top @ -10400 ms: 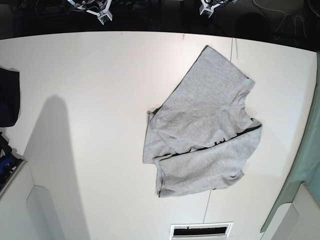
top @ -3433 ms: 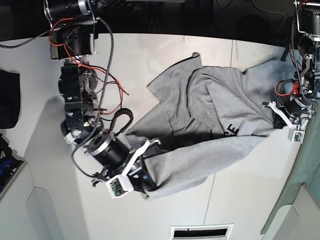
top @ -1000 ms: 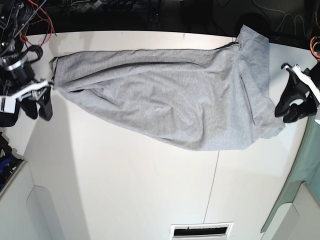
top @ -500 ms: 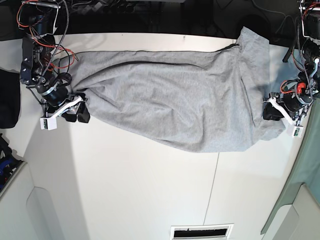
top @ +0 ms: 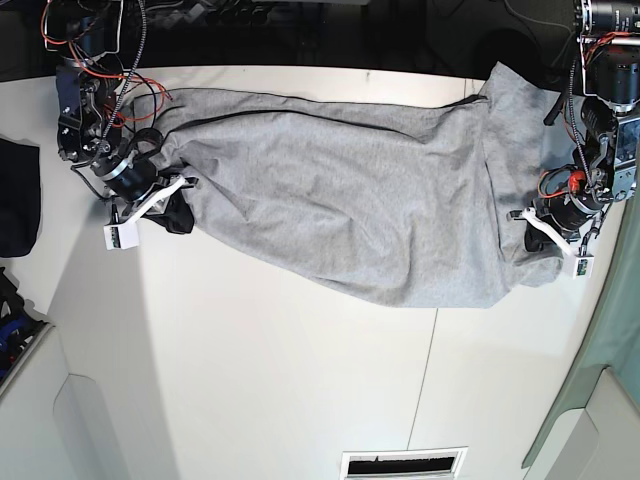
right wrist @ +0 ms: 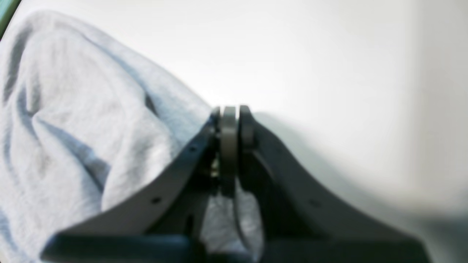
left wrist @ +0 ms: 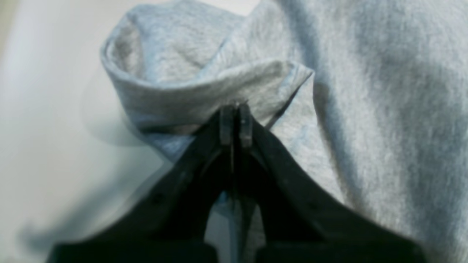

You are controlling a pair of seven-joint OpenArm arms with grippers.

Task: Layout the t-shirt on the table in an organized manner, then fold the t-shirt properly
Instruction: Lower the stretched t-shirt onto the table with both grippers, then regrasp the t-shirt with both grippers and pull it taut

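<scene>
The t-shirt (top: 350, 190) lies stretched across the worktop (top: 280, 380), no lettering visible. Left hand (left wrist: 233, 109) and right hand (right wrist: 229, 111) are each clamped on its edge.

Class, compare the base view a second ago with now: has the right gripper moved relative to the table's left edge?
Yes. The right gripper has come a little inward from the left edge of the table, still shut on the t-shirt.
</scene>
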